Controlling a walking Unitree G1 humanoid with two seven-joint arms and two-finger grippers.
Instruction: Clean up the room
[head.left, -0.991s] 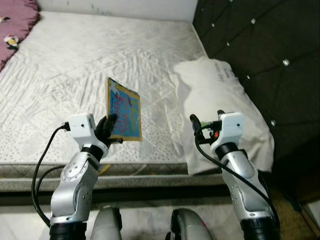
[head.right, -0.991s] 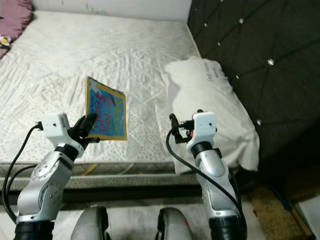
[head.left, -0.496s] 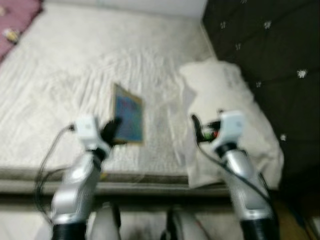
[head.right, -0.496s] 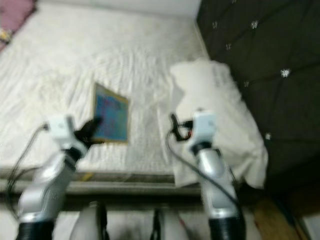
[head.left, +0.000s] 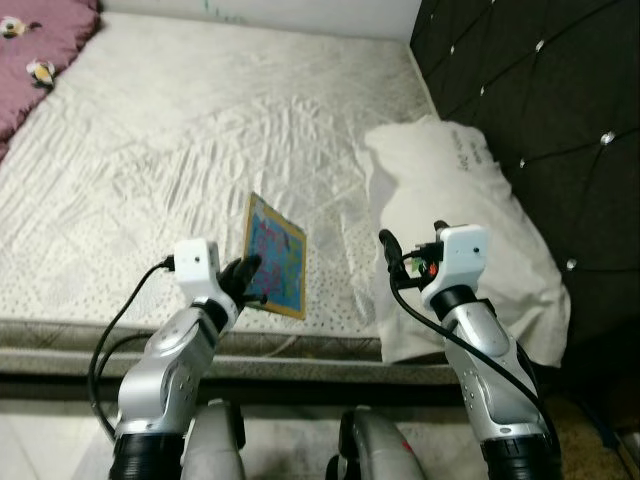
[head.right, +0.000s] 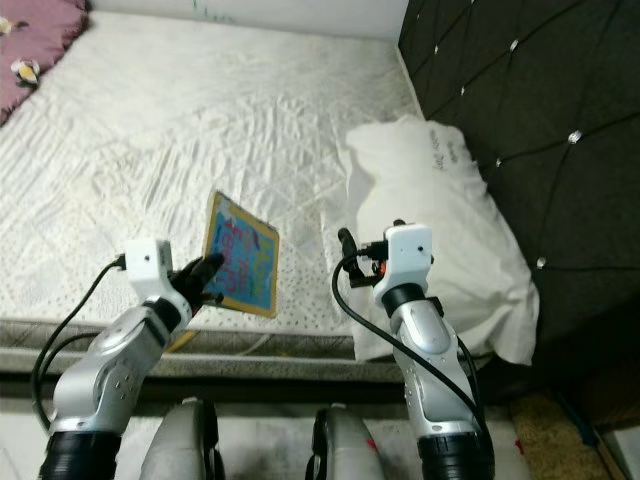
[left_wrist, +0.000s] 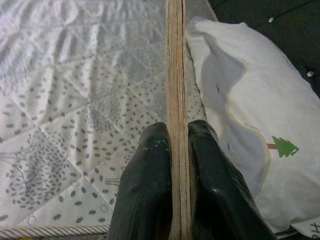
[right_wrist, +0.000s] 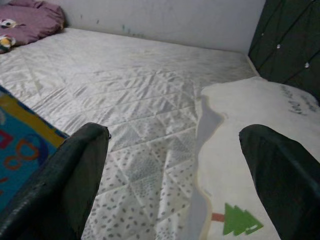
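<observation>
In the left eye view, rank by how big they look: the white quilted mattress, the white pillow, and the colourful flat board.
1. White quilted mattress
2. White pillow
3. Colourful flat board, nearest the camera yet smallest.

A bare quilted white mattress (head.left: 190, 140) reaches from its near edge up to a pale wall. Close to that near edge the left gripper (head.left: 243, 278) clamps its black fingers on the lower corner of a thin, flat picture book (head.left: 275, 255) with a blue, busy cover and a tan border; the book stands tilted above the mattress. A white pillow (head.left: 470, 230) lies along the mattress's right edge against a dark tufted headboard (head.left: 540, 110), its near end hanging over the front edge. The right gripper (head.left: 392, 255) hangs just before the pillow; its fingers are hard to make out, perhaps spread. A purple cushion (head.left: 40, 40) sits at the far left corner
</observation>
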